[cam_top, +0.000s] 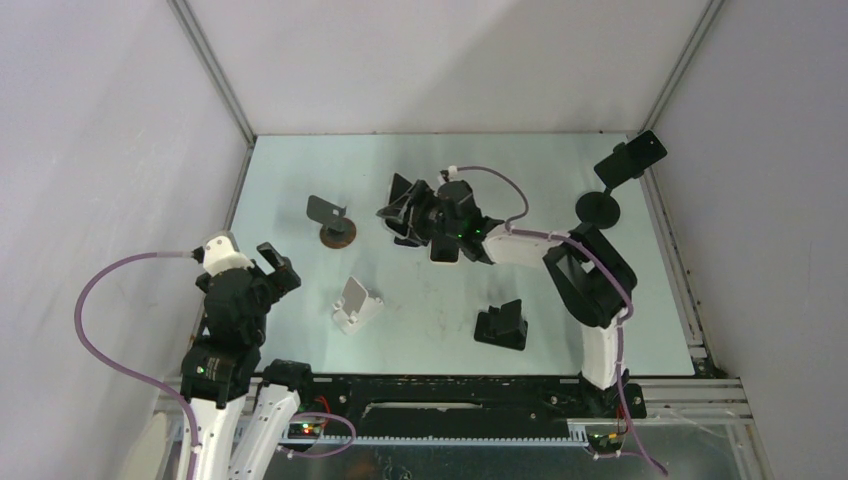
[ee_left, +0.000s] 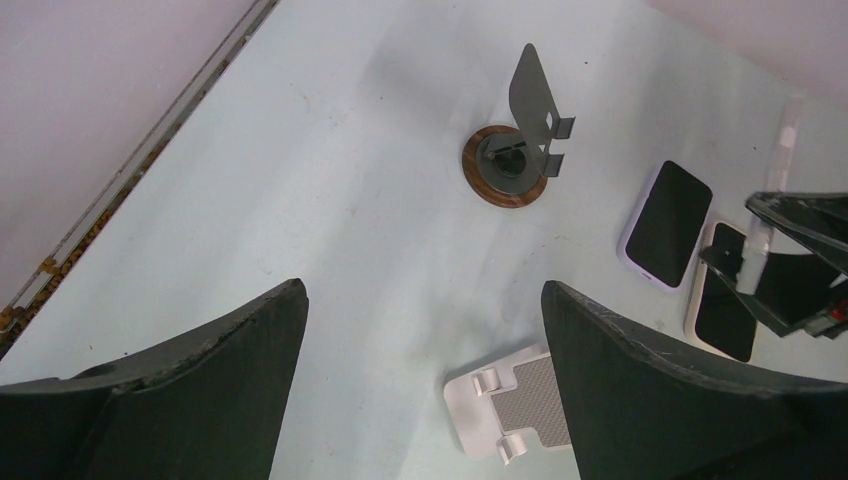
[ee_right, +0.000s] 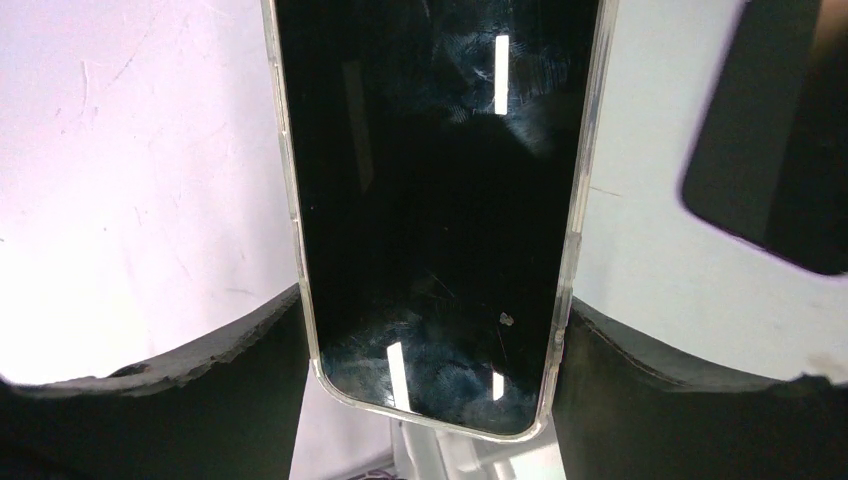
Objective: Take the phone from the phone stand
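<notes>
My right gripper (cam_top: 405,212) is shut on a phone in a clear case (ee_right: 440,150); its fingers (ee_right: 240,380) press the phone's two long edges near one end. In the left wrist view that phone (ee_left: 722,300) is well above the table, edge-on between the right gripper's fingers. A second phone in a pale case (ee_left: 668,222) lies flat on the table and also shows in the right wrist view (ee_right: 775,140). My left gripper (cam_top: 280,265) is open and empty above the table (ee_left: 422,290), near an empty white phone stand (ee_left: 510,400).
The white stand (cam_top: 357,305) sits left of centre. An empty dark metal stand on a round wooden base (cam_top: 330,215) stands behind it. A black stand (cam_top: 502,325) is near the front. A tall black stand with a dark slab (cam_top: 625,165) is at the back right.
</notes>
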{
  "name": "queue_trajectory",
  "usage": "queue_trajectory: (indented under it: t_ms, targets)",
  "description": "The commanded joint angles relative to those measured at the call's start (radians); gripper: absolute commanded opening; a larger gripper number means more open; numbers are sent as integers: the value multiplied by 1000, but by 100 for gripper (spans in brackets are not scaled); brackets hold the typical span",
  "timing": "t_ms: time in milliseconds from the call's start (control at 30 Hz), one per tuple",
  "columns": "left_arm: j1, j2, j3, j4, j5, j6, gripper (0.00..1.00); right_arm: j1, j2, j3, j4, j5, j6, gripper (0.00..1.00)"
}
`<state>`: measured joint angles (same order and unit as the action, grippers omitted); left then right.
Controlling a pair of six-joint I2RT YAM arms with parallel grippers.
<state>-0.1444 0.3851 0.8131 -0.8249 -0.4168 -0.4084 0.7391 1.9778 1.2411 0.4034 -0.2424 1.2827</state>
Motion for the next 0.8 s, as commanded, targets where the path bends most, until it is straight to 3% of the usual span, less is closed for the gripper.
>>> queue_trajectory:
  t_ms: [0,233,533,767]
  targets:
    - [9,-6,-3,32,-11,20,94,-59,-119,-113,157,-42,-32,52]
    - [9,-5,2,38,6,30,94,-168,-271,-333,124,-73,-92,52]
    - [9,61,53,114,77,9,94,-331,-449,-373,-298,-122,-389,55]
    - [9,120,47,179,96,8,96,-392,-432,-348,-513,-146,-559,54]
